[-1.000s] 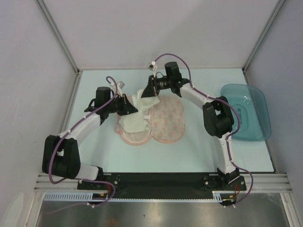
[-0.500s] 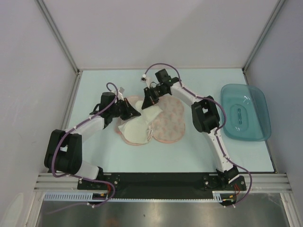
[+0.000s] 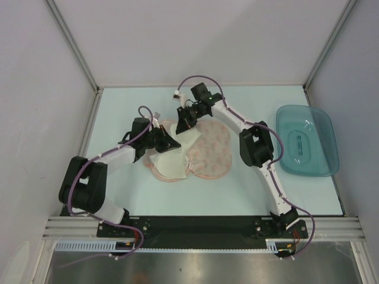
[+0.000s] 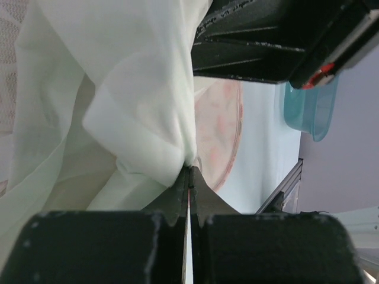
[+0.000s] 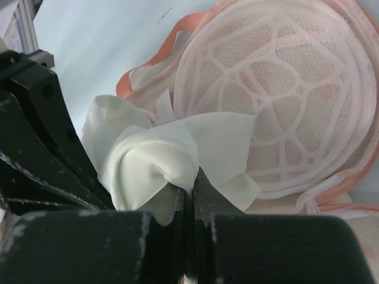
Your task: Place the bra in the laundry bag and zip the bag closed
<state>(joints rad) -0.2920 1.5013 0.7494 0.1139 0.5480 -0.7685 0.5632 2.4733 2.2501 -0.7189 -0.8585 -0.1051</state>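
White bra [image 4: 106,89] nipped tight in left gripper [image 4: 189,173], right gripper [image 5: 188,178]

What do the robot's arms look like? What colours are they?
The left arm and right arm are both white tubes joined by chunky black joints. A thin purple cable loops along each one. The left tool and right tool are matt black, each with two flat fingers that taper to points.
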